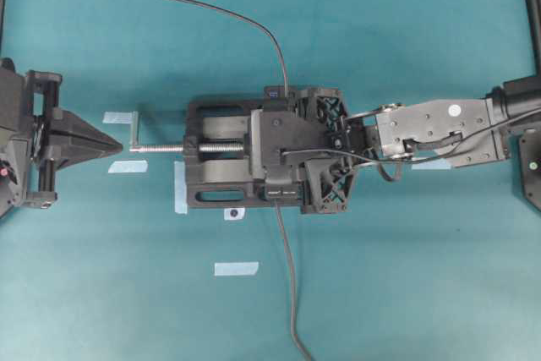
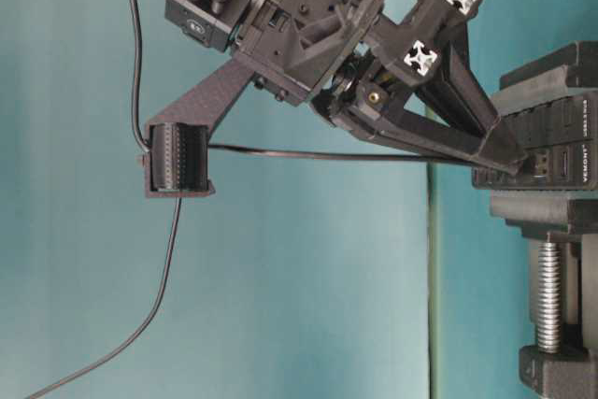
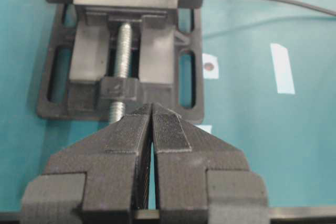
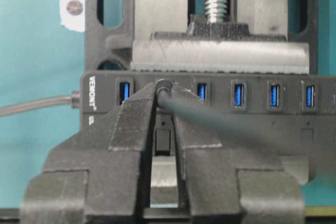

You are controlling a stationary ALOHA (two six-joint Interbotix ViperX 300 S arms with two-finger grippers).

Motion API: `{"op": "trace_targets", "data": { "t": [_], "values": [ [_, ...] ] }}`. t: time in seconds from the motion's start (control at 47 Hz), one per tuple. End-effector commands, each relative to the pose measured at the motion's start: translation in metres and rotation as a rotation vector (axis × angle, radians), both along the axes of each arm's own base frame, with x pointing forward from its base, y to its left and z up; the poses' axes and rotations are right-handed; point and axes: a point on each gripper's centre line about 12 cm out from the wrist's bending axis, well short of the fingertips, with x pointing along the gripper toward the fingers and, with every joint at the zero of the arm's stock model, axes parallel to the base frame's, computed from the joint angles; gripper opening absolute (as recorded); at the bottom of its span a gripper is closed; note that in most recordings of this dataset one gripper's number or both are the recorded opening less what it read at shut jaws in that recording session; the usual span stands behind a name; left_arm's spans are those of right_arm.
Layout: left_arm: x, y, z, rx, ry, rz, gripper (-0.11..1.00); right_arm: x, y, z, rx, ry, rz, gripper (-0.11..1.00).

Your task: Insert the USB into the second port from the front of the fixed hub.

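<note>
On the teal surface [image 1: 406, 293], a black vise [image 1: 221, 160] clamps the hub [image 4: 210, 100] with its row of blue slots. At the hub's second slot, the right gripper [image 4: 164, 109] has its jaws pinching the USB [image 4: 163, 85], whose grey cable [image 4: 231, 124] trails back. Well apart, the left gripper [image 3: 152, 129] rests with its jaws pressed together, holding nothing.

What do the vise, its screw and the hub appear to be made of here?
The vise looks like cast metal painted matte black, with some bare machined faces. Its jaw bar looks like bare grey metal. The screw looks like bright steel: silver, shiny threads. The hub seems smooth black plastic with a slight sheen, white printed lettering and blue port inserts.
</note>
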Motion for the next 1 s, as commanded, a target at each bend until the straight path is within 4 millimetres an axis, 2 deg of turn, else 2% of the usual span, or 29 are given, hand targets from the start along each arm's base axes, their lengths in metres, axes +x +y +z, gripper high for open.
{"op": "trace_targets", "data": {
  "t": [0.0,0.978],
  "values": [
    [0.003,0.0,0.005,0.0,-0.014,0.002,0.0,0.003,0.0,0.004,0.0,-0.01,0.0,0.04],
    [0.003,0.0,0.004,0.0,-0.014,0.002,0.0,-0.006,-0.001,-0.01,0.005,0.063,-0.013,0.04]
  ]
}}
